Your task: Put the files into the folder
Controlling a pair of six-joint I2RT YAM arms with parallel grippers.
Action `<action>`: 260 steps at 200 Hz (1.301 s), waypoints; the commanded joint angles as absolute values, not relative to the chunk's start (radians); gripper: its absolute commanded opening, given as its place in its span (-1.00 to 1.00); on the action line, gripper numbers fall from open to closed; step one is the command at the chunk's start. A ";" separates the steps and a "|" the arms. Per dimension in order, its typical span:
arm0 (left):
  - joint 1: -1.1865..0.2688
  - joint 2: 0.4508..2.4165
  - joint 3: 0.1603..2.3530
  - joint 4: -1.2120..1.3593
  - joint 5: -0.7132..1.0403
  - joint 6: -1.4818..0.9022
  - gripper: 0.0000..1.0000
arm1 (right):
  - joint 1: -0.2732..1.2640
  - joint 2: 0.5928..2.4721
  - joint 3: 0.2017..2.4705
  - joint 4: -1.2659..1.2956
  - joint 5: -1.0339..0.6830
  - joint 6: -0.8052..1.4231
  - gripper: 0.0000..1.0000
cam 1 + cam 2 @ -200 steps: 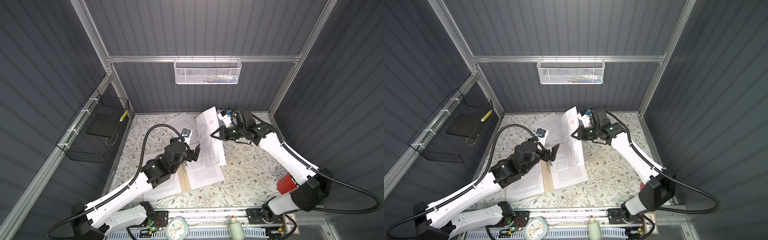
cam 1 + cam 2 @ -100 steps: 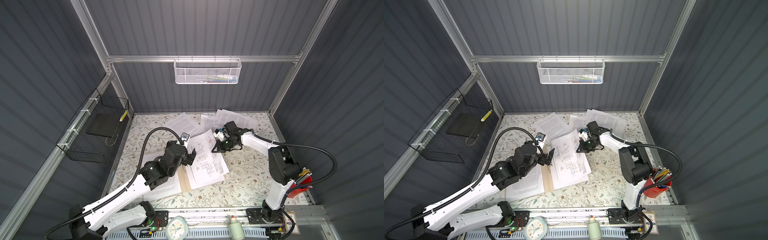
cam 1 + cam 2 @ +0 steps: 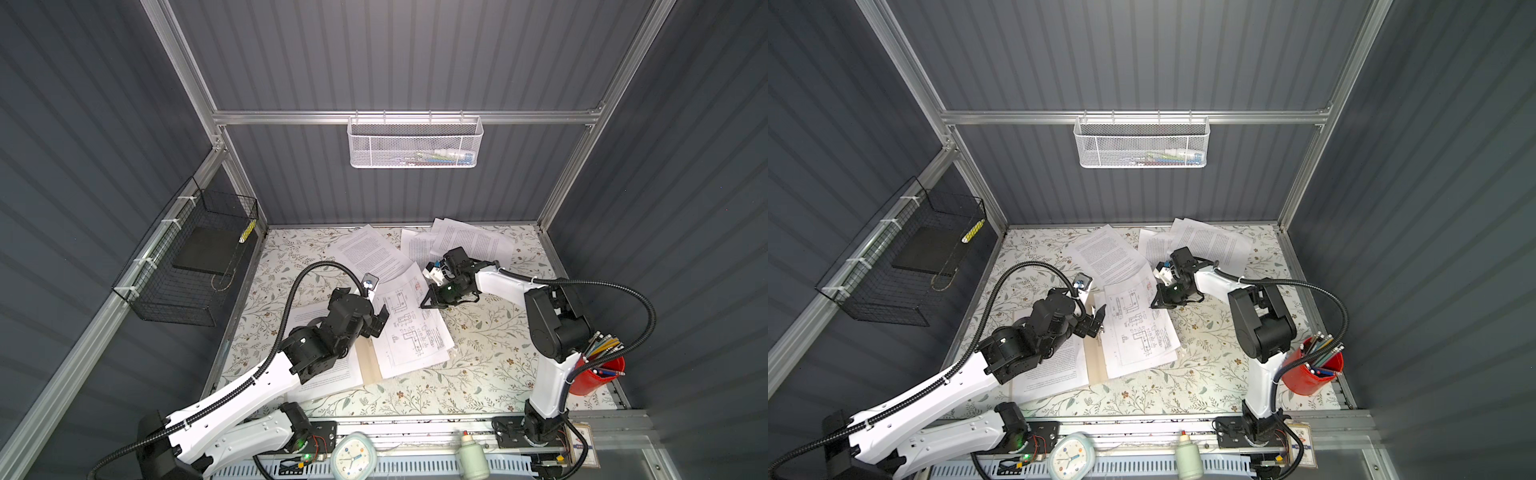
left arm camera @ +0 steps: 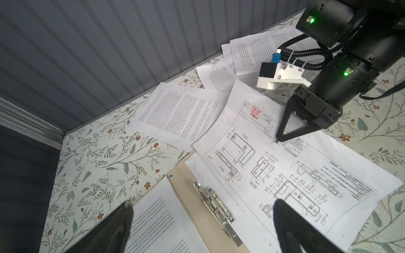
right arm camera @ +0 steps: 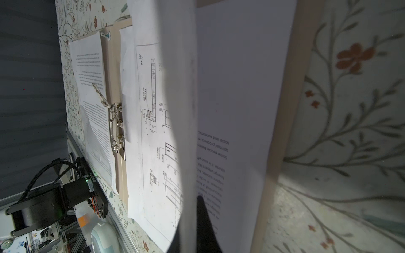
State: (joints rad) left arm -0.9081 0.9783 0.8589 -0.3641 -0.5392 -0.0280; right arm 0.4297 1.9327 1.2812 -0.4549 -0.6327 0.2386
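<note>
Top views both show the flowered table (image 3: 490,357) with the folder (image 3: 368,361) lying open at its front middle, only the tan spine strip and edges showing. Of the files (image 3: 374,255), a text sheet (image 3: 1054,370) covers the folder's left half, partly under the left arm. A drawing sheet (image 3: 409,332) lies skewed over the right half, on top of another printed page. Three loose sheets (image 3: 471,243) overlap by the back wall. The left gripper (image 3: 380,322) hovers over the spine, its jaws spread wide with nothing between them. The right gripper (image 4: 277,140) has its fingertips pressed together on the drawing sheet's right edge, pinching the paper, which curls up beside them in the right wrist view. Along the spine lies the metal clip (image 4: 215,203)
</note>
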 commanded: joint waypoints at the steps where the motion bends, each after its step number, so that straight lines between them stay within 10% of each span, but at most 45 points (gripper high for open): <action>1: -0.903 0.984 0.860 -0.384 -0.523 -0.022 0.99 | 0.447 1.938 1.280 -0.449 -0.658 0.244 -1.00; 260: -0.901 1.026 0.861 -0.503 -0.440 -0.110 0.99 | 0.487 1.976 1.278 -0.450 -0.687 0.236 -1.00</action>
